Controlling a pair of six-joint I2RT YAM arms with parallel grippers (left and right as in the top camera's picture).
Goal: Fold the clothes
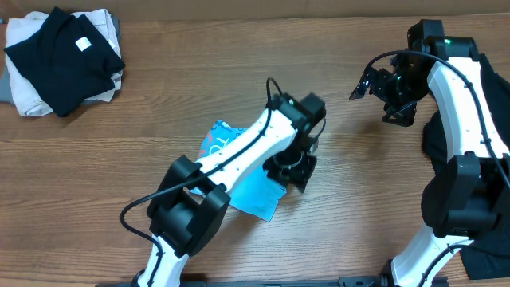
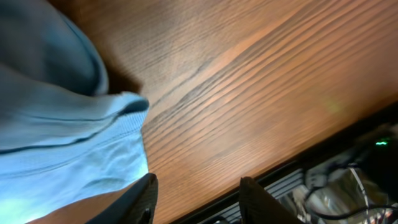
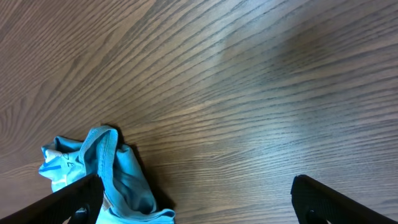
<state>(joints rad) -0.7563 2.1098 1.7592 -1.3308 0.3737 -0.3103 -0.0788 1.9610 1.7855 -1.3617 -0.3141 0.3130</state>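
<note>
The clothes, a light blue T-shirt (image 1: 256,194) with white lettering, lie crumpled at the middle of the wooden table, partly hidden under my left arm. My left gripper (image 1: 299,169) hangs low over the shirt's right edge. In the left wrist view the shirt (image 2: 62,130) fills the left side and the gripper (image 2: 202,199) is open over bare wood with nothing between its fingers. My right gripper (image 1: 374,88) is raised at the back right, well apart from the shirt. It (image 3: 199,199) is wide open, and the shirt's ribbed collar (image 3: 118,180) shows by its left finger.
Folded black garments (image 1: 68,56) lie on a beige cloth (image 1: 32,100) at the back left corner. More dark fabric (image 1: 488,253) hangs at the right edge behind my right arm. The table's front edge (image 2: 292,168) lies close to my left gripper, with cables beyond it.
</note>
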